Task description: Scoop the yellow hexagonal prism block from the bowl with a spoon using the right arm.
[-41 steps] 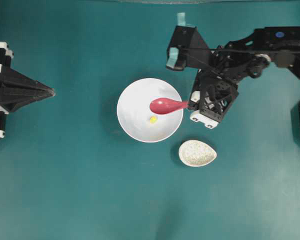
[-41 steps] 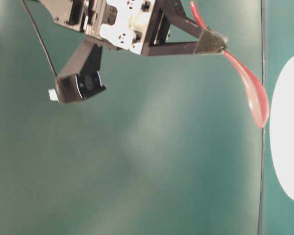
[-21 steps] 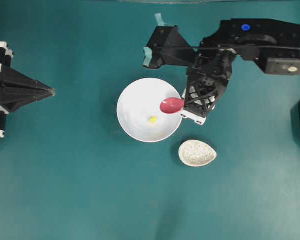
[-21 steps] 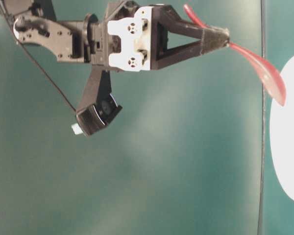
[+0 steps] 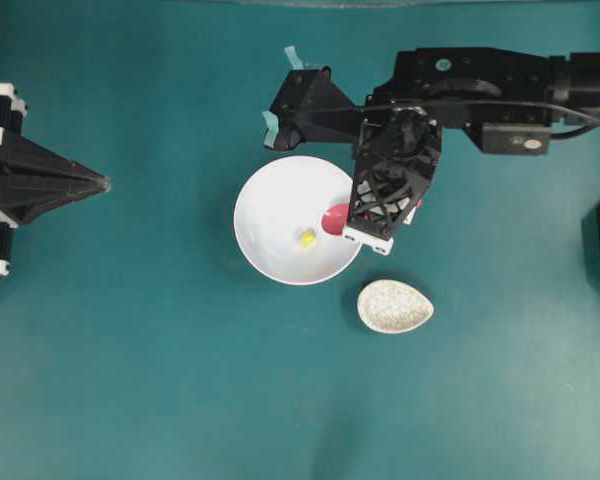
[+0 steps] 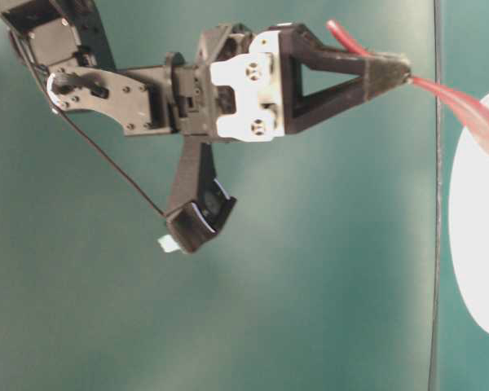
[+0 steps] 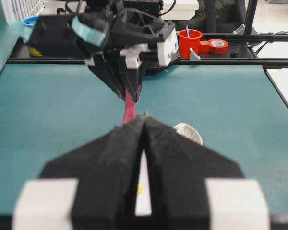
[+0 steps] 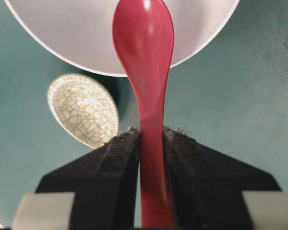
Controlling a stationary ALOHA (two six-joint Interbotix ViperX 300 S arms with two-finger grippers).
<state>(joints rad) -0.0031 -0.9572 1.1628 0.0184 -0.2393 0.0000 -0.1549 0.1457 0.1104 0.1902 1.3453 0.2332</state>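
The tiny yellow hexagonal prism block (image 5: 307, 237) lies near the middle of the white bowl (image 5: 270, 210). My right gripper (image 8: 151, 132) is shut on the handle of the pinkish-red spoon (image 8: 144, 43). The spoon's scoop points steeply down over the bowl's near-right rim (image 8: 77, 33). From overhead, only part of the scoop (image 5: 334, 218) shows beside the gripper body, a short way right of the block. In the table-level view the spoon (image 6: 473, 110) slants toward the bowl (image 6: 473, 261). My left gripper (image 5: 105, 183) rests shut at the table's left edge.
A small speckled egg-shaped dish (image 5: 394, 306) sits just right of and below the bowl, close under my right wrist. A red cup (image 7: 189, 43) and a red tape roll (image 7: 217, 46) stand beyond the far table edge.
My right arm has swung left and tipped the spoon steeper; the scoop now shows shorter, over the bowl's right side. Block, bowl and left arm have not moved.
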